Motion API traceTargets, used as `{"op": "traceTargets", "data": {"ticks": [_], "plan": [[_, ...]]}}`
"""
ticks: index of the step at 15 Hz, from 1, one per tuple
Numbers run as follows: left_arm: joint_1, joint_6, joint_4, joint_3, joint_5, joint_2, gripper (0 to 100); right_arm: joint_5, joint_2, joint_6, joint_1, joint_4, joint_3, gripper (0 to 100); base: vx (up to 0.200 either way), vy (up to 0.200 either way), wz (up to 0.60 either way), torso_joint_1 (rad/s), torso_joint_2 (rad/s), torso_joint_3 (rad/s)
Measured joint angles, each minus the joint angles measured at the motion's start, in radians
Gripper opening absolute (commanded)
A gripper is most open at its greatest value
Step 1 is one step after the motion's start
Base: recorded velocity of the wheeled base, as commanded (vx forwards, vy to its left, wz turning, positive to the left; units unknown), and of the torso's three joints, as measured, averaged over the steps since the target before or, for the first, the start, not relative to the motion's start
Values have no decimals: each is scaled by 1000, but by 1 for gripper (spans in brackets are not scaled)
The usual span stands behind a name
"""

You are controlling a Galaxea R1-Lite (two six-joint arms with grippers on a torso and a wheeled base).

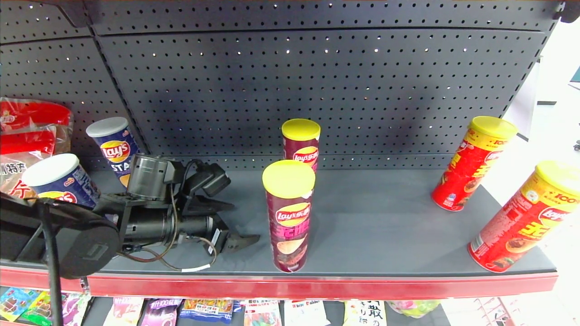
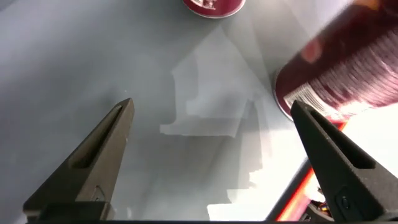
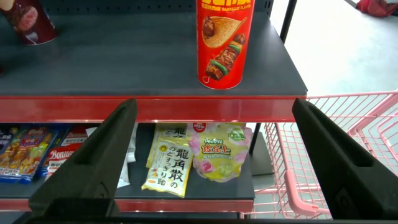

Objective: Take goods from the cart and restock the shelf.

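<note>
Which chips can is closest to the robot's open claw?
The front maroon can, right beside the left gripper; the other maroon can stands farther back, behind it.

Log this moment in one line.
left gripper: open, empty, over shelf beside front maroon can | right gripper: open, empty, before shelf edge

Red chip can (image 3: 224,42) upright on the grey shelf (image 3: 124,68), snack packets (image 3: 219,151) beneath it, pink cart (image 3: 354,95) alongside.

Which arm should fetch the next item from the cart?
Likely right: right gripper, open, faces the shelf front beside the pink cart; left gripper lies on the shelf by the maroon can.
</note>
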Motion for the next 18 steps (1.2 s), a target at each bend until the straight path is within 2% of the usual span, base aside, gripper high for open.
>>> {"op": "traceTargets", "data": {"ticks": [8, 18], "plan": [[-1, 4, -6, 21, -3, -10, 100, -1, 0, 0, 0, 0, 0, 100, 0, 0, 0, 0, 0, 0], [-55, 4, -14, -19, -2, 40, 100, 0, 0, 0, 0, 0, 0, 100, 0, 0, 0, 0, 0, 0]]}}
